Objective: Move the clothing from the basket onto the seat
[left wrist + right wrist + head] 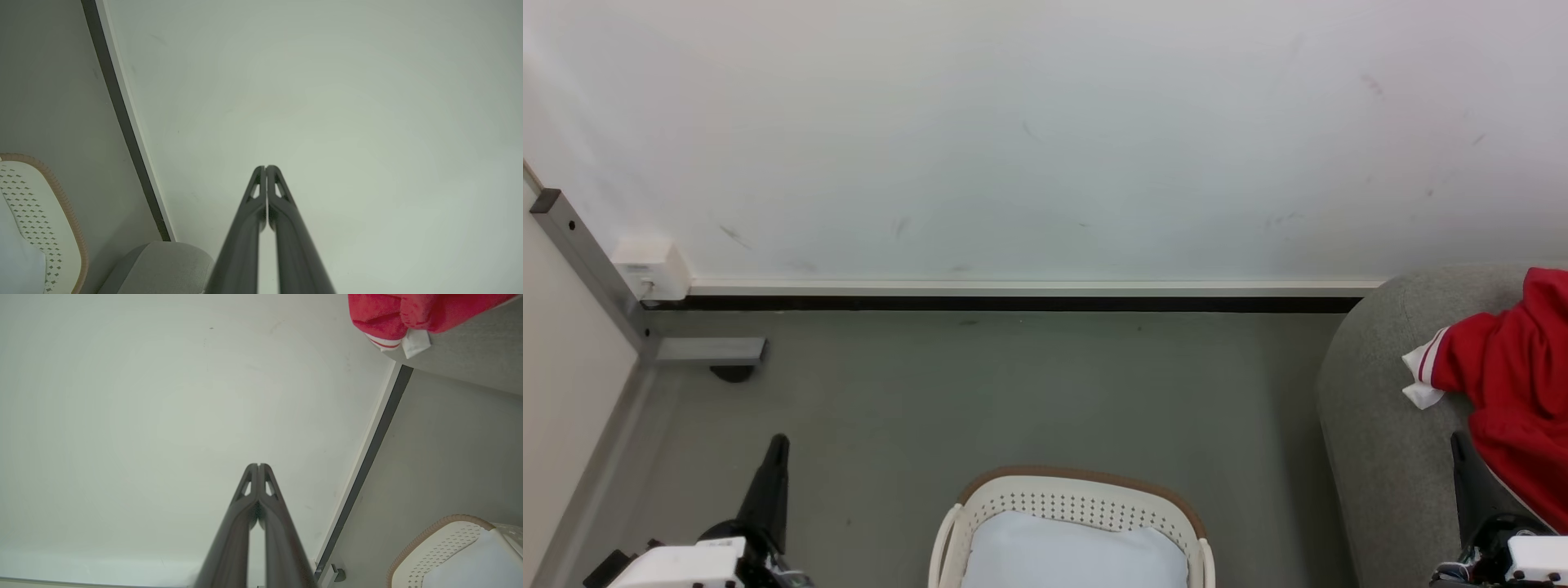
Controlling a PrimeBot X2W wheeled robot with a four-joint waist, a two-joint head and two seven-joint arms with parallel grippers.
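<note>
Red clothing (1515, 384) with white striped cuffs lies on the grey seat (1380, 408) at the right edge; it also hangs over the seat's edge (470, 347) as red clothing (400, 314) in the right wrist view. The cream basket (1078, 494) with a brown rim stands bottom centre, with a pale blue-white pad (1074, 555) inside and no red fabric showing in it. My left gripper (778, 445) is shut and empty at the lower left, away from the basket. My right gripper (1459, 441) is shut beside the clothing on the seat, holding nothing. Both fingertip pairs meet (266, 168) (258, 466).
A white wall (1045, 139) with a dark skirting strip (1013, 304) runs behind. A grey metal post (596, 269) with a white box (652, 268) stands at the left corner. Grey floor (1013, 392) lies between wall, basket and seat.
</note>
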